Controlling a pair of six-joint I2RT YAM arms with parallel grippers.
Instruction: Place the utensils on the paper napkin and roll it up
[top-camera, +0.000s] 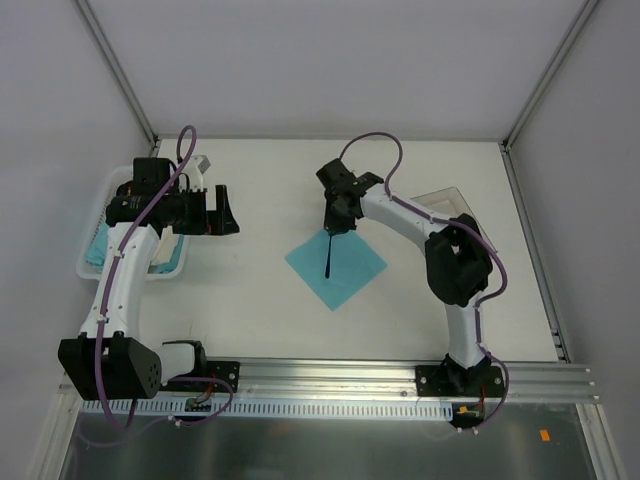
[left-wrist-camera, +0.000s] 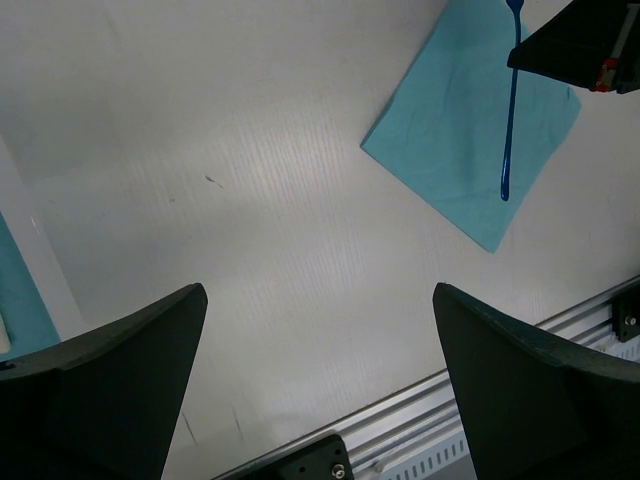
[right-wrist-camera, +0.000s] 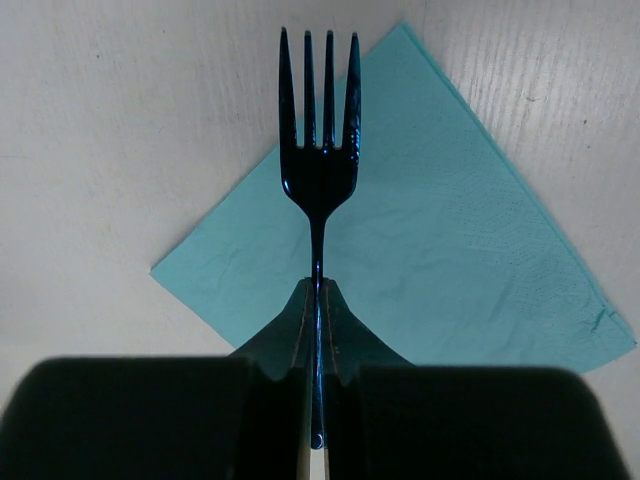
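The teal paper napkin (top-camera: 336, 266) lies flat as a diamond in the middle of the table. My right gripper (top-camera: 339, 224) is over its far corner, shut on the handle of a dark blue fork (top-camera: 330, 256). The fork reaches out over the napkin toward the table's near edge. In the right wrist view the fork (right-wrist-camera: 318, 170) sticks straight out of the gripper (right-wrist-camera: 318, 290), tines forward, with the napkin (right-wrist-camera: 450, 250) beneath. My left gripper (top-camera: 226, 212) stands open and empty, well left of the napkin. Its view shows the gripper (left-wrist-camera: 318, 300), the napkin (left-wrist-camera: 455, 130) and the fork (left-wrist-camera: 510, 120).
A white basket (top-camera: 92, 262) holding teal and white napkin bundles stands at the left edge under the left arm. A clear tray (top-camera: 447, 199) sits behind the right arm. A metal rail (top-camera: 340, 375) runs along the near edge.
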